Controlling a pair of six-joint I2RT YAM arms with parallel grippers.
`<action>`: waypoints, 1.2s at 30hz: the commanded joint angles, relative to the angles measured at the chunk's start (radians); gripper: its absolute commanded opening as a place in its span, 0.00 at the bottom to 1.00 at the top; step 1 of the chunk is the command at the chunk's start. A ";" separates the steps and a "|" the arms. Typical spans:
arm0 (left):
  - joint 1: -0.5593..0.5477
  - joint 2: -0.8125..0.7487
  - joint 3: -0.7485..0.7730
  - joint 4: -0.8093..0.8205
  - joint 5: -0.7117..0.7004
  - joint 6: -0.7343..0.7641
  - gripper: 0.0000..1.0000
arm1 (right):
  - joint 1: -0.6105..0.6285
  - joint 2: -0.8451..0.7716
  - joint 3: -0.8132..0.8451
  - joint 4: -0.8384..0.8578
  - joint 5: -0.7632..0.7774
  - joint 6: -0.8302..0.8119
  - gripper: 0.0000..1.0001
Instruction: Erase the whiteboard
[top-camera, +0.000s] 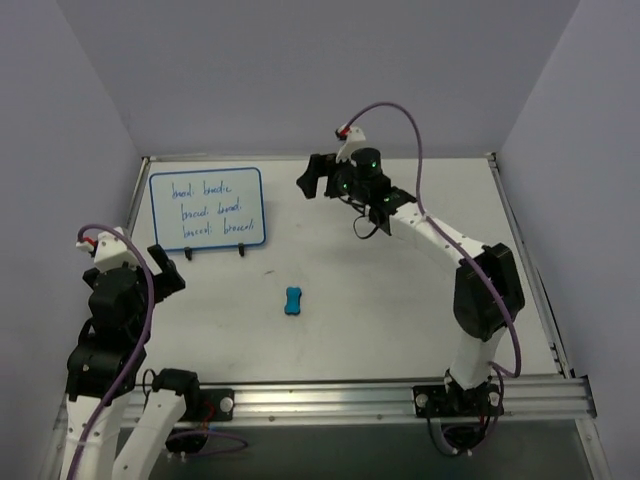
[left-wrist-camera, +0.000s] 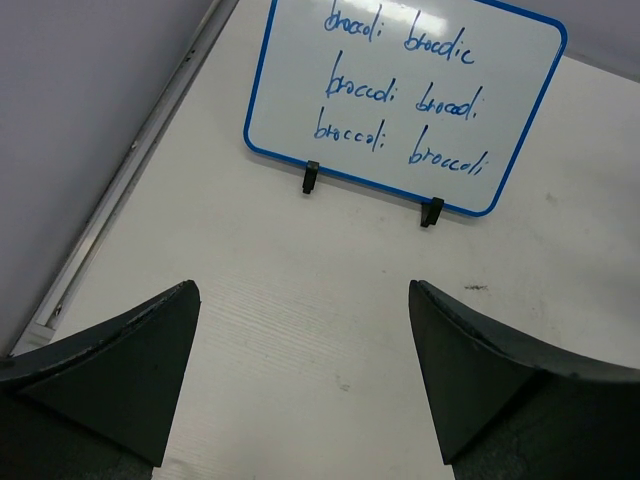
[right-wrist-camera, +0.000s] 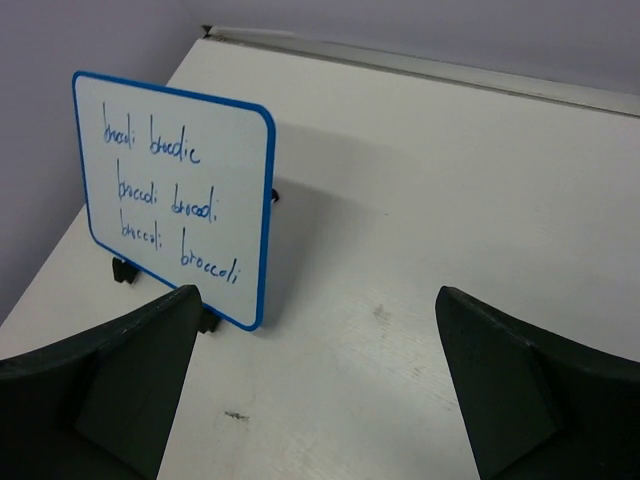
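While propped upright on its black stand (top-camera: 240, 251) at the table's (top-camera: 400, 320) far left, the whiteboard (top-camera: 207, 207) carries three lines of blue handwriting. Blue eraser (top-camera: 292, 300) lies mid-table, apart from both arms. Left gripper (top-camera: 168, 272) near-left, jaws spread, empty, facing the board. Right gripper (top-camera: 312, 178) far-centre, right of the board, jaws spread, empty.
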 joint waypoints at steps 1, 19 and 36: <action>-0.007 0.013 0.002 0.043 0.022 0.003 0.94 | 0.022 0.135 0.122 0.097 -0.180 -0.035 1.00; -0.010 0.029 -0.002 0.055 0.047 0.012 0.94 | 0.047 0.763 0.873 -0.003 -0.522 -0.009 0.96; -0.016 0.024 -0.004 0.060 0.060 0.015 0.94 | 0.055 1.042 1.149 0.231 -0.676 0.225 0.66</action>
